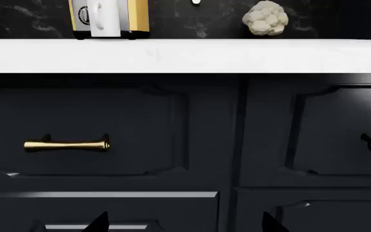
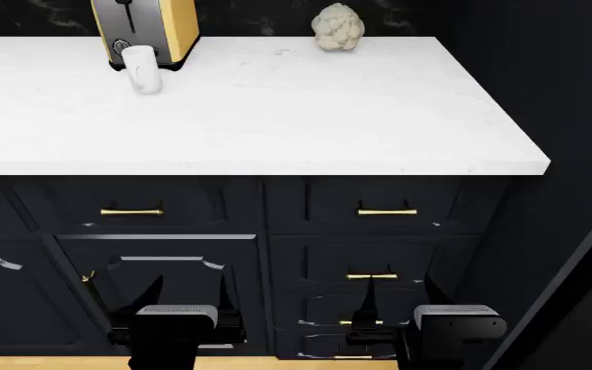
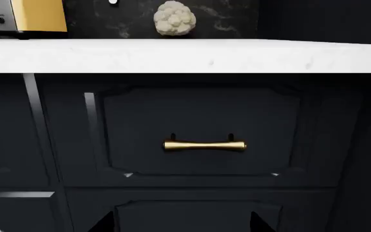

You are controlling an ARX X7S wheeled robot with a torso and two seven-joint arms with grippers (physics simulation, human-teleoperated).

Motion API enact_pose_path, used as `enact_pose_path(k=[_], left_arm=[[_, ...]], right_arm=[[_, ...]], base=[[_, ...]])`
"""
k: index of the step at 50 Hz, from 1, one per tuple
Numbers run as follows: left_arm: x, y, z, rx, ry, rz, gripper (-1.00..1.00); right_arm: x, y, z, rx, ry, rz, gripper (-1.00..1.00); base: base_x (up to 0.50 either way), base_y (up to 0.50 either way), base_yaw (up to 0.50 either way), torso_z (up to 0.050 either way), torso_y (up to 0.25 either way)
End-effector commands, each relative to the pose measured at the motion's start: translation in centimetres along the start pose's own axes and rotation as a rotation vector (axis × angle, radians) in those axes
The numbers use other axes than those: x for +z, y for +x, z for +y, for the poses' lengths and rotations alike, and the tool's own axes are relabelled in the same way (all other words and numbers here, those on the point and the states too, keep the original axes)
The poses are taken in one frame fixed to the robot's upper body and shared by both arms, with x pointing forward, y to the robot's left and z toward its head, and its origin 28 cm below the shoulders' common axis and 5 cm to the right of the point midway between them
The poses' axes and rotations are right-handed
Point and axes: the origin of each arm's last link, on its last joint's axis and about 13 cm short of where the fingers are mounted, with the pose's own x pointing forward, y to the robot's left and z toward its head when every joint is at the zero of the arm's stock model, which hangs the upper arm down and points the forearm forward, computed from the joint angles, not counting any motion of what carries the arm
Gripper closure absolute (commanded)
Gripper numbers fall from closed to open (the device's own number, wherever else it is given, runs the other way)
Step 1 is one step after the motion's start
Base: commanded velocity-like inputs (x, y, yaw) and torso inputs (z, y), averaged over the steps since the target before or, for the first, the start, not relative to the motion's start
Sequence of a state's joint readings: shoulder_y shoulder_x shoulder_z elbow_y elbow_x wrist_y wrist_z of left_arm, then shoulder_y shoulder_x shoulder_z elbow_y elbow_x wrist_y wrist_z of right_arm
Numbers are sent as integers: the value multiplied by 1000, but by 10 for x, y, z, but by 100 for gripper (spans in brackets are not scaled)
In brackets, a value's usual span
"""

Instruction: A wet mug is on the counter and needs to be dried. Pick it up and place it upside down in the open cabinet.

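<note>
Mug (image 2: 142, 67): upright on white tabletop (image 2: 307, 116), touching yellow toaster (image 2: 147, 27) front, well apart from both end effectors, left (image 2: 188, 297) and right (image 2: 399, 297), fingers spread, low before dark drawers (image 2: 378, 208). Cauliflower (image 2: 338, 28) well to the right of toaster.

Right gripper (image 3: 182, 223): only two dark fingertips (image 3: 105, 223) show, spread apart. Facing them, between the two tips, a dark navy drawer front (image 3: 198, 111) with brass bar handle (image 3: 204, 145). Beyond it, the white counter (image 3: 185, 55) edge. On the counter: cauliflower head (image 3: 174, 18), yellow toaster (image 3: 24, 16), well apart.
</note>
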State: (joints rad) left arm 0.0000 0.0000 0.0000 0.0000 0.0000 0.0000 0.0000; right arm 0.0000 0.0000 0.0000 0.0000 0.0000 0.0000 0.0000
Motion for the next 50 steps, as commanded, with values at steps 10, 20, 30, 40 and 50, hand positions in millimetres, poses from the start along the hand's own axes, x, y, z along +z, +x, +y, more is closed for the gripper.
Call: enact_pose_path(k=[10,20,30,40,50], left_arm=[[7,-4,0,-80,-42,33,-100],[123,-15,7,19,-21,-69,-100],[205,-13,20,9,23,-103,-100],[302,-25,37,8,121,-208,-100],[323,-41,43,-51,138,-165,-100]], right_arm=[[5,-2,2,27,-28,-17,-100],[98,-9,-2,54,-64,-108,-100],[184,-10,-14,130,20,-179,-100],[278,-18,-44,-95,-95,-305,-100],[302,-36,-39,126,-174,-309,-100]], base=[[0,0,0,0,0],[0,0,0,50,30],[0,0,0,50,12],[0,0,0,50,0],[0,0,0,44,0]])
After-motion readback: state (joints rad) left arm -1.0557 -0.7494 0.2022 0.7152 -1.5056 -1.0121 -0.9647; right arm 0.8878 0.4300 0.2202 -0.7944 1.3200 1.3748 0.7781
